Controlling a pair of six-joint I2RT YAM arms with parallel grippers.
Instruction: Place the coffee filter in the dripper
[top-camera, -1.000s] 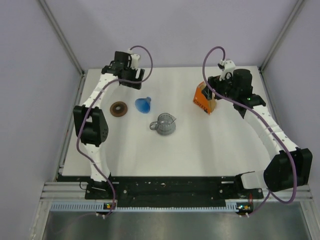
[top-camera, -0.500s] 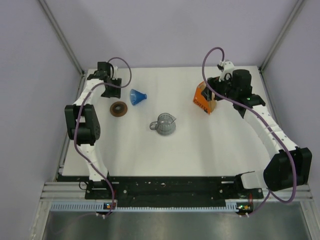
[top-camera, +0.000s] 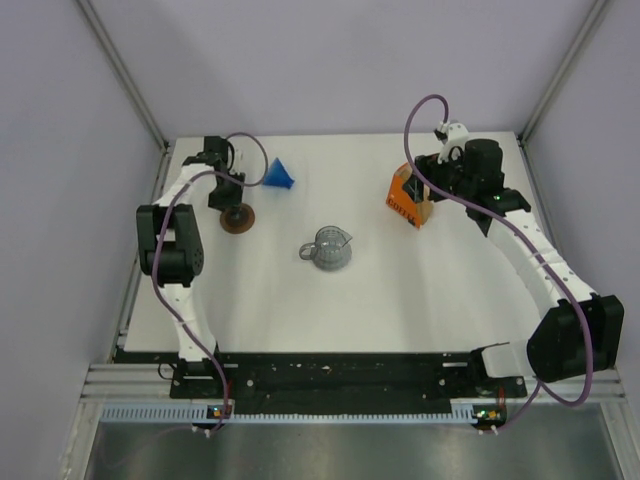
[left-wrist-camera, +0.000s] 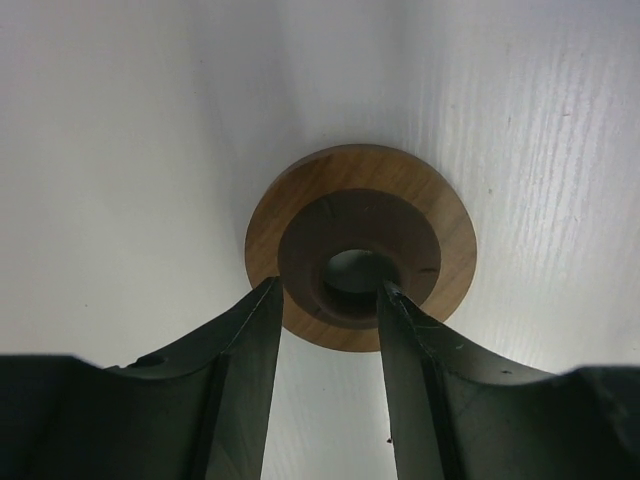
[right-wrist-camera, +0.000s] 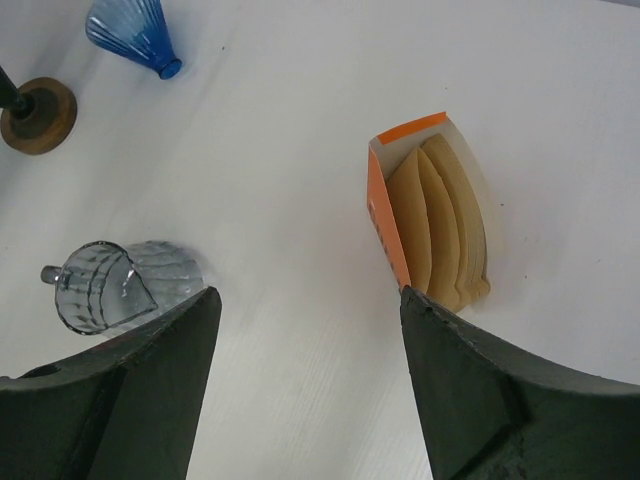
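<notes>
- The coffee filter (right-wrist-camera: 447, 225) is not out yet. It stands on edge with other tan filters inside the open orange packet (right-wrist-camera: 381, 222), on the right side of the table (top-camera: 420, 290).
- The right gripper (right-wrist-camera: 308, 296) hangs above that packet with its fingers spread wide and nothing between them. The packet's mouth sits just ahead of the gap, toward the right finger.
- The filters' fanned edges run roughly along the line from the wrist outward, so the jaws would close across the thin stack.
- The dripper (right-wrist-camera: 128, 30) is well apart, far across the table on the left. It looks tipped on its side, not mouth up.
- The left gripper (left-wrist-camera: 328, 292) is half open and closing, and holds nothing. Its fingers straddle the middle of the brown wooden ring (left-wrist-camera: 355, 225); contact cannot be told.
- Judgement: the right arm is nearer the filter, the left nearer the dripper.
- A grey translucent cup (right-wrist-camera: 105, 285) stands between the two.
</notes>
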